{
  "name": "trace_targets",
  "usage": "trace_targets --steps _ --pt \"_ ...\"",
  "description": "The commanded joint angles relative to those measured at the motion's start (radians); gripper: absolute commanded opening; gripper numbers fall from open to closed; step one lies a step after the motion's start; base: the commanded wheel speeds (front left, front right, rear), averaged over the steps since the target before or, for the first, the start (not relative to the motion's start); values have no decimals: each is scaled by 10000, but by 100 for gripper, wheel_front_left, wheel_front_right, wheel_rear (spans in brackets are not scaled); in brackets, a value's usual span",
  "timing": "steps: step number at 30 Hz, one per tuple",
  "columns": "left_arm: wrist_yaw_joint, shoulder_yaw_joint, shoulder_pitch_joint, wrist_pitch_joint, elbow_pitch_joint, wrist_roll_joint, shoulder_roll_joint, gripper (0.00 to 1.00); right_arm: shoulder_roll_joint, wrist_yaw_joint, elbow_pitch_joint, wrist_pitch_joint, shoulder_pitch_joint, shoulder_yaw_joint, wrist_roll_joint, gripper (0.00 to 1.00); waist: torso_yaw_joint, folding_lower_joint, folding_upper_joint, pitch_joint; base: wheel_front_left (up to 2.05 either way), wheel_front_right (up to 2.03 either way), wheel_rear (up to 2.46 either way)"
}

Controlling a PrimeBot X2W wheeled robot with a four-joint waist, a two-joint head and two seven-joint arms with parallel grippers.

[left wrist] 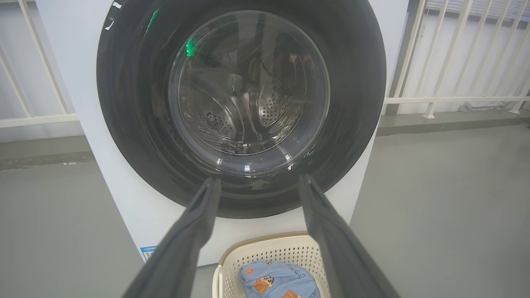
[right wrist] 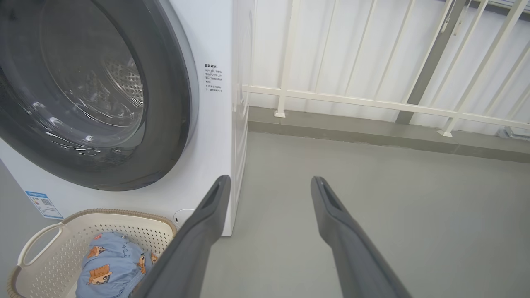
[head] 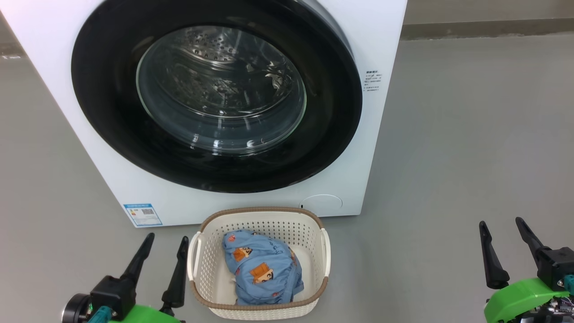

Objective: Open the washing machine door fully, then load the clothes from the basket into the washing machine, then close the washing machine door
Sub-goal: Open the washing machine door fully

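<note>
In the head view, the machine (head: pixel 67 67) is seen at upper left, with its door (head: pixel 107 112) closed over the drum. The basket (head: pixel 260 211) is set on the floor (head: pixel 448 157) just in front of the machine at lower centre, and the clothes (head: pixel 262 269) are bundled inside it. The left fingers (head: pixel 178 269) are seen at lower left, just beside the basket, and the right fingers (head: pixel 492 262) at lower right, well apart from it. Both pairs are spread wide and nothing is held. In the left wrist view, the door is framed between the fingers, with basket and clothes at the bottom edge. In the right wrist view, floor is seen between the fingers, the basket at lower left and a white railing (right wrist: pixel 372 99) at upper right.
</note>
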Motion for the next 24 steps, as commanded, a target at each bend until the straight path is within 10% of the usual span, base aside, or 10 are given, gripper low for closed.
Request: trace_targets --steps 1,11,13,15,24 --pt "7 328 -381 -134 -225 6 107 100 -222 44 -309 -58 -258 177 80 100 12 0 -1 24 0 0 0" --pt "10 340 -559 -134 -399 90 75 100 -154 44 -248 -68 -741 -290 786 100 156 0 -1 602 0 0 0" --pt "19 358 -655 -134 -471 95 56 100 -47 44 -197 -44 -1013 -466 1344 67 194 0 -1 818 0 0 0" --pt "11 372 -757 -134 -470 -17 15 100 -178 44 -125 -121 -1309 -499 1490 0 234 0 -1 1056 0 0 0" --pt "-12 339 -1335 -134 -694 24 8 100 192 44 1337 -9 -3603 -1349 5706 0 325 0 -1 1963 0 0 0"
